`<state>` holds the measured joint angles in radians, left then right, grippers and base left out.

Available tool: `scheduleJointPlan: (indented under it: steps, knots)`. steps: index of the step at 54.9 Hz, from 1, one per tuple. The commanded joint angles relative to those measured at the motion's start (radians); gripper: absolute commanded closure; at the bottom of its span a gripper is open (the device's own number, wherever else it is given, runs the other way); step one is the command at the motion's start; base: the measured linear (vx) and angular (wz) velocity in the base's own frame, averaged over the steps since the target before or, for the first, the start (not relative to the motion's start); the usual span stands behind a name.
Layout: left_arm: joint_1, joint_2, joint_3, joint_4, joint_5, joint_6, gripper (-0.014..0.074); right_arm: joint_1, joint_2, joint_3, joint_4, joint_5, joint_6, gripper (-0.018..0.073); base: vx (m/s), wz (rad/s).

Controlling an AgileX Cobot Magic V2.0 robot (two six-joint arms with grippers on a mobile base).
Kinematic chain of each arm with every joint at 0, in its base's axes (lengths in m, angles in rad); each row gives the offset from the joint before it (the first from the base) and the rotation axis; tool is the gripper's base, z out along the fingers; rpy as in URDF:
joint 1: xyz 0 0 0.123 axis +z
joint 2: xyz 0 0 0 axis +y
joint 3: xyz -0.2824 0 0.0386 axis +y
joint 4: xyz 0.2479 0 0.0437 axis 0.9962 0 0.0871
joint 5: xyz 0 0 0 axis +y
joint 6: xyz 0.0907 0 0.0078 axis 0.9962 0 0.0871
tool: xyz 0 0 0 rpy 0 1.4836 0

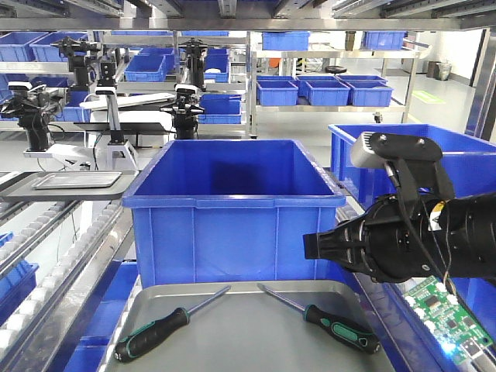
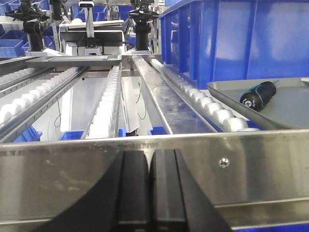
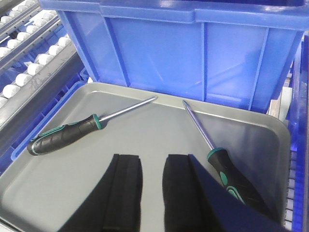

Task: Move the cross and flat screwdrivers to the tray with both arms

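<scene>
Right wrist-mounted view: both screwdrivers (image 3: pixel 72 130) lie in the tray (image 3: pixel 145 154); right gripper (image 3: pixel 147 181) apart and empty, left gripper (image 2: pixel 150 166) together; withdraw upward, clear of the handles.

1. Two screwdrivers lie in the grey tray (image 1: pixel 256 333): the left screwdriver (image 1: pixel 167 324) and the right screwdriver (image 1: pixel 325 321), shafts angled toward each other.
2. A big blue bin (image 1: pixel 236 213) stands behind the tray.
3. A black robot arm (image 1: pixel 411 232) reaches in from the right.
4. A green circuit board (image 1: pixel 449 322) lies below it.
</scene>
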<state>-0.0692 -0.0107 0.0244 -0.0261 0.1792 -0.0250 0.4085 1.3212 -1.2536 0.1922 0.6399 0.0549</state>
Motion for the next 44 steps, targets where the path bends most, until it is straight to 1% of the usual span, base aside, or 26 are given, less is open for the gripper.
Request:
scheduleJointPlan:
  steps: [1, 21, 26, 30, 36, 40, 44]
  knots:
    - [0.000, 0.012, -0.024, -0.001, -0.075, -0.007, 0.0596, -0.002, -0.031, -0.034, 0.005, -0.069, -0.006, 0.0333, 0.00, 0.00]
    - [0.000, 0.012, -0.024, -0.001, -0.075, -0.007, 0.0596, -0.005, -0.034, -0.033, 0.001, -0.066, -0.006, 0.0333, 0.00, 0.00]
    - [0.000, 0.012, -0.024, -0.001, -0.075, -0.007, 0.0596, -0.006, -0.075, 0.018, 0.002, -0.089, -0.005, 0.0338, 0.00, 0.00]
    - [0.000, 0.012, -0.024, -0.001, -0.075, -0.007, 0.0596, -0.020, -0.144, 0.132, -0.025, -0.186, -0.002, 0.0365, 0.00, 0.00]
    - [0.000, 0.012, -0.024, -0.001, -0.075, -0.007, 0.0596, -0.058, -0.297, 0.330, -0.063, -0.347, 0.006, 0.0437, 0.00, 0.00]
    - [0.000, 0.012, -0.024, -0.001, -0.075, -0.007, 0.0596, -0.108, -0.405, 0.473, -0.086, -0.455, 0.014, 0.0487, 0.00, 0.00]
    - [0.000, 0.012, -0.024, -0.001, -0.075, -0.007, 0.0596, -0.188, -0.539, 0.608, -0.106, -0.552, 0.014, 0.0547, 0.00, 0.00]
